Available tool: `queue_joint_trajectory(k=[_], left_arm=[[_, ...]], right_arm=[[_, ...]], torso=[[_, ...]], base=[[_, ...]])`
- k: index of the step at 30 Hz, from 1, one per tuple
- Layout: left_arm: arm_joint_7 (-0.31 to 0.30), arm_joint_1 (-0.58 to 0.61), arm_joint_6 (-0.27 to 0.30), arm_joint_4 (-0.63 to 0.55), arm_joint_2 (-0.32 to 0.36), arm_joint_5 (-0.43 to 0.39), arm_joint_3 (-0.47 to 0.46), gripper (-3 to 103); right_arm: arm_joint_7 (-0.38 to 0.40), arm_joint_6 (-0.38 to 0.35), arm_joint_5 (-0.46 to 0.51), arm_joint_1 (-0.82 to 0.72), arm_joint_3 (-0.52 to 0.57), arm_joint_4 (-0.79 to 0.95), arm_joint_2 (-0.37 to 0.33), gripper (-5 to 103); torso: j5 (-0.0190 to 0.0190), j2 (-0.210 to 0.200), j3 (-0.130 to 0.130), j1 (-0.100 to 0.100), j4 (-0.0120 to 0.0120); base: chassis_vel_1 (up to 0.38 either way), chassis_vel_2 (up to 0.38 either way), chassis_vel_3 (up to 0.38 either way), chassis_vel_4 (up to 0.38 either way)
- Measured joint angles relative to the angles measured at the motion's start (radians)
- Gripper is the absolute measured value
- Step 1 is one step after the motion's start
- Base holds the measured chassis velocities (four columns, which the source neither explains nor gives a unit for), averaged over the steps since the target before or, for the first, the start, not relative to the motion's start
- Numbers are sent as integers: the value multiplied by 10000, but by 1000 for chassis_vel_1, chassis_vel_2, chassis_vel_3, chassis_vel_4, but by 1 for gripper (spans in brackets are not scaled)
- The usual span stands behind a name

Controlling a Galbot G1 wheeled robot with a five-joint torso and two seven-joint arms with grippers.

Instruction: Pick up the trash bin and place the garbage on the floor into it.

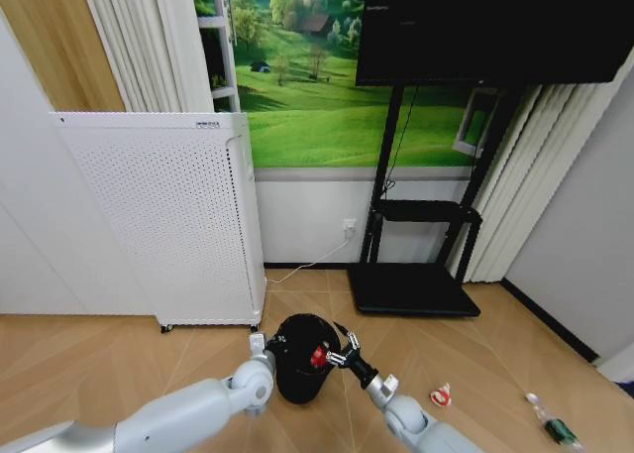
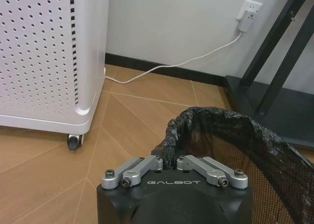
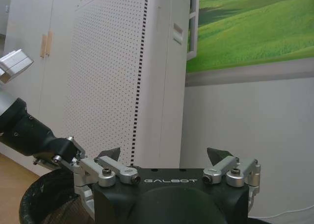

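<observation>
The black trash bin (image 1: 300,366) is lined with a black bag and is held just off the herringbone floor (image 1: 119,354). My left gripper (image 1: 264,352) is shut on the bin's rim; in the left wrist view the left gripper (image 2: 169,158) pinches the bag's edge on the bin (image 2: 245,155). My right gripper (image 1: 335,346) is open over the bin's mouth, and the right wrist view shows nothing between its spread fingers (image 3: 110,155). A small red piece of garbage (image 1: 318,357) sits at the bin's mouth. A red-and-white wrapper (image 1: 441,396) and a clear bottle (image 1: 553,425) lie on the floor to the right.
A tall white perforated cabinet (image 1: 168,215) on casters stands close behind and left of the bin. A black TV stand (image 1: 411,286) sits behind and right, against the wall. A white power cord (image 2: 196,57) runs along the skirting to a wall socket.
</observation>
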Motion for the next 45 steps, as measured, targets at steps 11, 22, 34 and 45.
queue_joint_trajectory(k=[11,22,34,45], left_arm=[[208,271,47,-396,1197,30,-590,7],[436,1389,196,-748,1553,551,-1684,7],[652,1964,254,-1141,2021,818,-2190,7],[861,2563,313,-1358,2195,1103,-2666,7]], right_arm=[[872,-216,668,-204,2201,-52,-335,100],[1893,55,458,-1917,4783,-1728,224,100],[2196,366,438,-2985,5674,-1260,550,100],[2284,497,62,-3417,5965,-1040,1003,100]], torso=[[-1,1,0,0,5],[1,0,-1,0,0],[-3,1,-2,-1,3],[2,0,-1,0,0]], base=[[0,0,0,0],[0,0,0,0],[-6,-4,9,6],[-129,-119,128,132]])
